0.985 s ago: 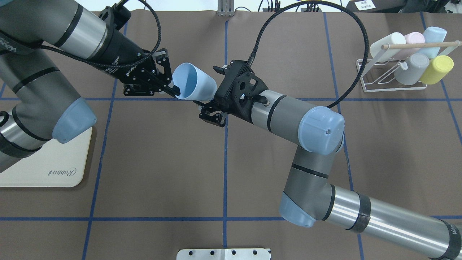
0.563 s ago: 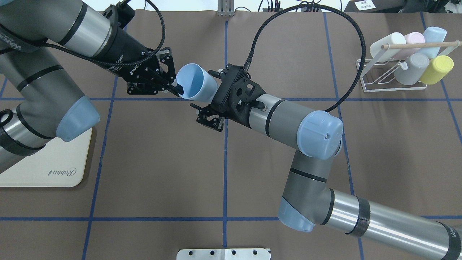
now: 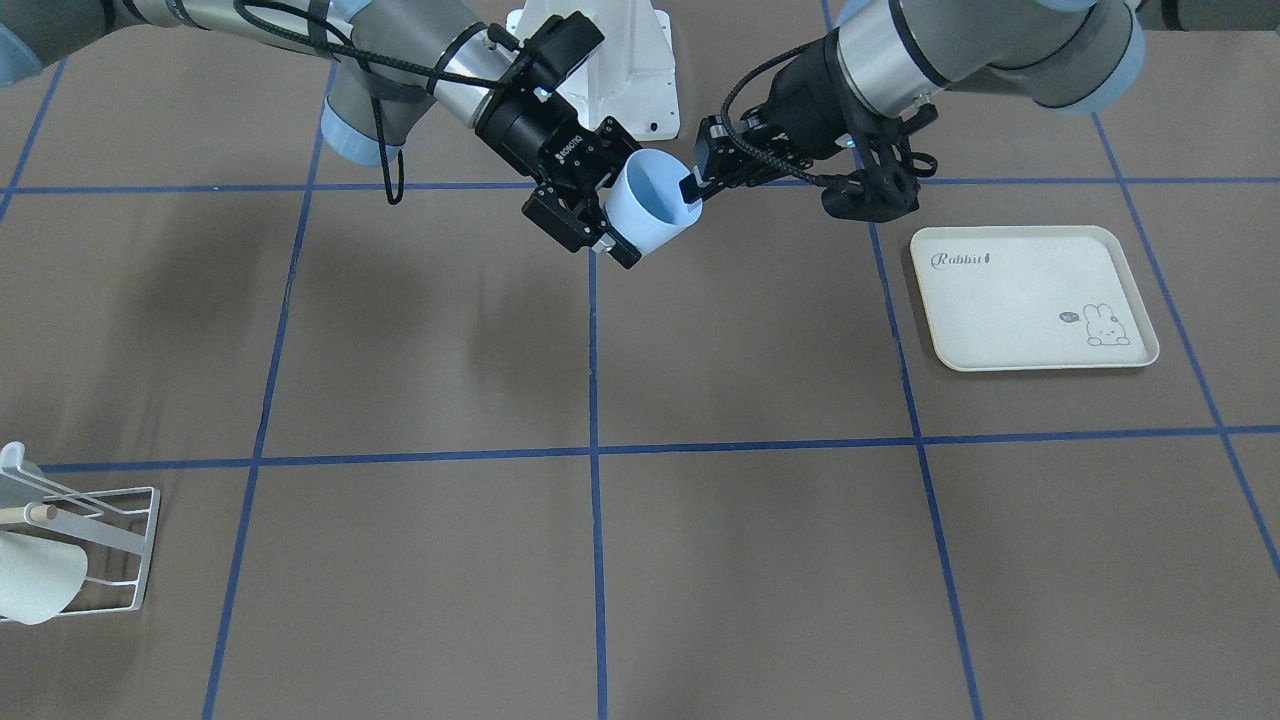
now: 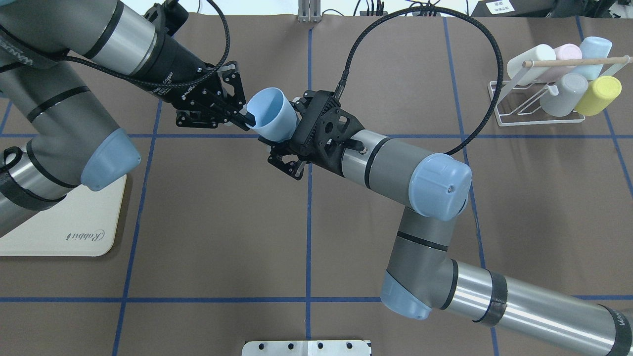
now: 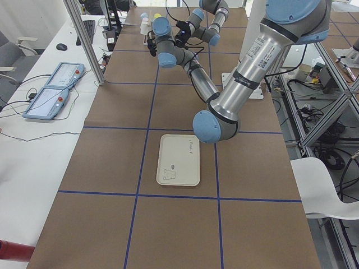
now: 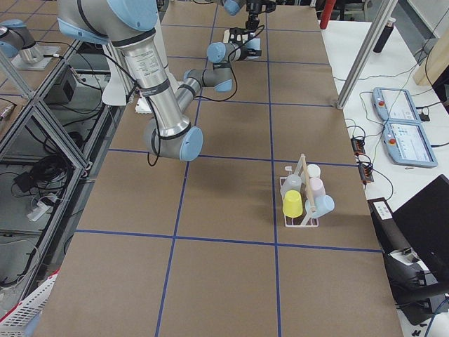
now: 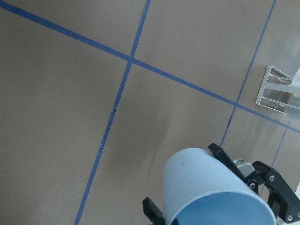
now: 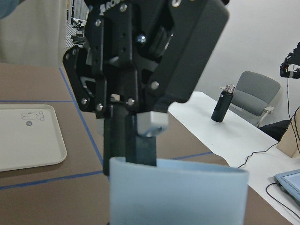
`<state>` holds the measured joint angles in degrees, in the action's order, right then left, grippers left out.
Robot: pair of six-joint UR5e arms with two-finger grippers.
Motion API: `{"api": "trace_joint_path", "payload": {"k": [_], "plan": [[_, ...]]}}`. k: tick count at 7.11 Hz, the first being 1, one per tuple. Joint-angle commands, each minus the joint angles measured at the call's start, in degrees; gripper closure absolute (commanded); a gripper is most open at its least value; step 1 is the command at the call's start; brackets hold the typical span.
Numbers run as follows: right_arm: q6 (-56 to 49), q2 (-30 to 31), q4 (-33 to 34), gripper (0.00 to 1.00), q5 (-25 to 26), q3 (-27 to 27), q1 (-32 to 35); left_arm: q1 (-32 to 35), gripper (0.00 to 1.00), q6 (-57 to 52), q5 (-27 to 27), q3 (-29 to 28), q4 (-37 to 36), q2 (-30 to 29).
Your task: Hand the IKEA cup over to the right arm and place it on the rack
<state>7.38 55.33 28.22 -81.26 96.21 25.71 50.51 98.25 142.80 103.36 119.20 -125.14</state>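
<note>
we are mid-handover: left gripper (image 4: pixel 247 118) pinches the light-blue ikea cup (image 4: pixel 274 114) by its rim above the table (image 4: pixel 198 222); right gripper (image 4: pixel 283 124) straddles its body, fingers spread, seemingly not clamped yet. release, carry and placing on the white wire rack (image 4: pixel 498 106) remain.

"Rabbit" on tray (image 3: pixel 1020 320), "ROBOTIQ" on right claw (image 3: pixel 633 202)

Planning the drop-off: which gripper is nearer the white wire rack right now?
Right. The right gripper straddles the base of the blue cup, on the side toward the rack. The left gripper pinches the cup's rim on the side away from it.
</note>
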Motion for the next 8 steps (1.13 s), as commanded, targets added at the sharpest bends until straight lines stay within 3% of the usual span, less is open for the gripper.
{"api": "trace_joint_path", "payload": {"k": [1,4,6,8], "plan": [[-0.09,0.3,0.08,0.31,0.22,0.03,-0.05,0.81,0.0,-0.25,0.02,-0.09,-0.02,-0.46],[-0.26,1.71,1.56,0.35,-0.12,-0.15,2.83,5.29,0.0,-2.61,-0.24,-0.17,-0.37,0.33],[-0.44,2.67,9.96,0.35,-0.83,1.6,7.57,8.45,0.0,-11.27,-1.12,0.35,-0.55,5.93],[-6.63,4.87,22.0,0.41,-7.82,6.07,14.68,13.37,0.0,-23.21,-3.48,0.7,-0.55,12.6]]}}
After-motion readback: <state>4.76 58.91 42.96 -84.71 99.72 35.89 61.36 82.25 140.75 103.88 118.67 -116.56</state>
